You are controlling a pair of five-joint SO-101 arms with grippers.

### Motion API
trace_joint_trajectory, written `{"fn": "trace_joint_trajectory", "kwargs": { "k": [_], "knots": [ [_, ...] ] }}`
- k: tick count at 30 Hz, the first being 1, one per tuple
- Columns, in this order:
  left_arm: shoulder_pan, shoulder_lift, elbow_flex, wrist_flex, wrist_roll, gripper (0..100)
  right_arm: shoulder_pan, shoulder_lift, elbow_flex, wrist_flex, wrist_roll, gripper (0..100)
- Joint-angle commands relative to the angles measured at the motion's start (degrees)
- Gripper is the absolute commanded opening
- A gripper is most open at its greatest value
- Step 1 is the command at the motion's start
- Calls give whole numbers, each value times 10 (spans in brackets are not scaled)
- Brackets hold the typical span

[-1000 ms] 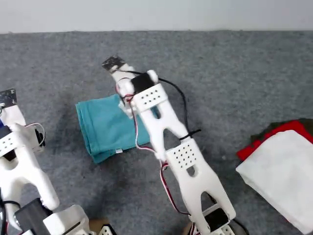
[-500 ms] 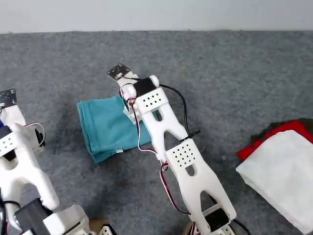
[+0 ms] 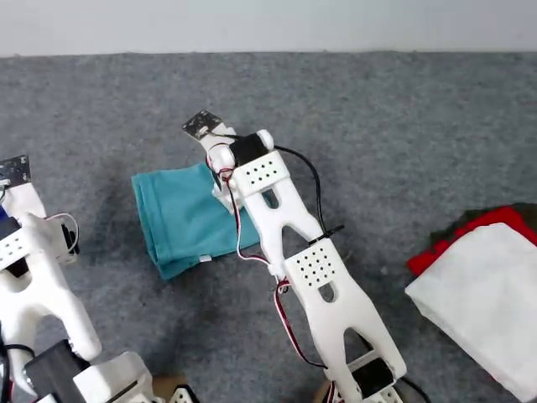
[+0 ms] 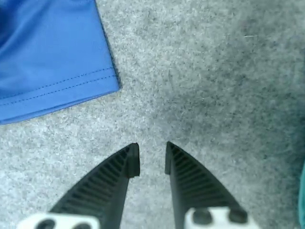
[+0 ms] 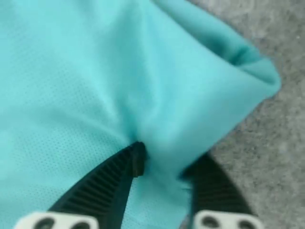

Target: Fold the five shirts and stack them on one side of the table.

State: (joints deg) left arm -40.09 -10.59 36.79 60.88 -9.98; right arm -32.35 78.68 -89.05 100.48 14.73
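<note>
Roughly 3 of 5 look done: on one side of the grey table (image 3: 377, 126) sits a stack w/ a white shirt (image 3: 487, 294) on top, a red shirt (image 3: 470, 227) under it and a dark garment (image 3: 445, 230) peeking out below, prob. a third shirt. The teal shirt (image 3: 180, 222) lies folded near the table's middle, well apart from that stack. The right gripper (image 5: 164, 166) is closing on a bunched fold at its edge, so it seems ready to be carried over. The blue shirt (image 4: 47, 57) lies flat near the left gripper (image 4: 152, 160), whose jaws stand slightly apart over bare table w/ nothing between them. Can't tell if the blue one is folded – likely the last to do.
</note>
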Motion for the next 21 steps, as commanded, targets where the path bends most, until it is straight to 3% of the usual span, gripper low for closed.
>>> {"fn": "trace_joint_trajectory", "kwargs": {
  "k": [1, 8, 14, 21],
  "knots": [
    [0, -18, -3, -3, -6, 98, 3, 4, 3, 11, 7, 15],
    [0, -18, -3, -3, -6, 98, 71, -26, 1, 22, 2, 9],
    [0, -18, -1, -3, -6, 98, 158, -103, 6, 26, -66, 9],
    [0, -18, -1, -3, -6, 98, 225, -213, 18, 28, -68, 9]
  ]
}}
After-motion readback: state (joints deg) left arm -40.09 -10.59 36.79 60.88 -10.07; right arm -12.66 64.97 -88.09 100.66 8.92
